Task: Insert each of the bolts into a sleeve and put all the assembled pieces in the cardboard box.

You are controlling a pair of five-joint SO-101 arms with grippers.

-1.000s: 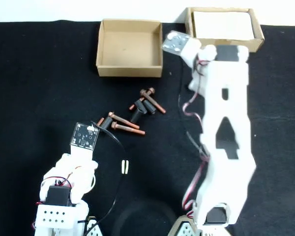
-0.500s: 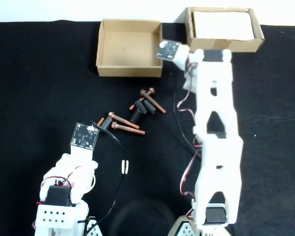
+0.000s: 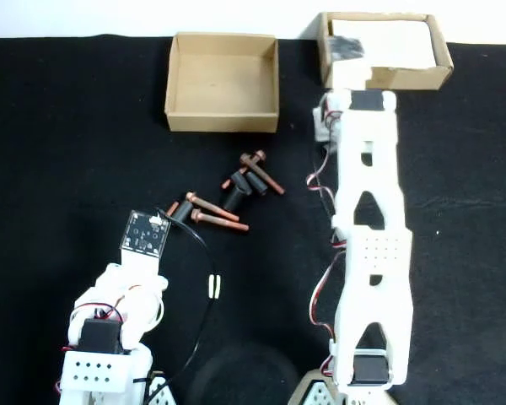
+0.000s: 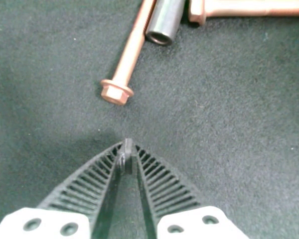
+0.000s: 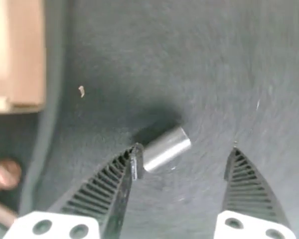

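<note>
Right tool (image 5: pixel 185 152) spread wide over a lone sleeve (image 5: pixel 165 148)
Its jaws stood apart, one tip just beside the sleeve lying on the tabletop (image 5: pixel 214 59), likely placed to grip it for assembly. Left tool (image 4: pixel 128 148), clenched on nothing, rested near a loose bolt (image 4: pixel 127 55), with the cardboard box (image 3: pixel 222 121) well apart beyond

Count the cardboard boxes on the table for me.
2. The empty box sits at the back centre; the second box, white inside, sits at the back right.
</note>
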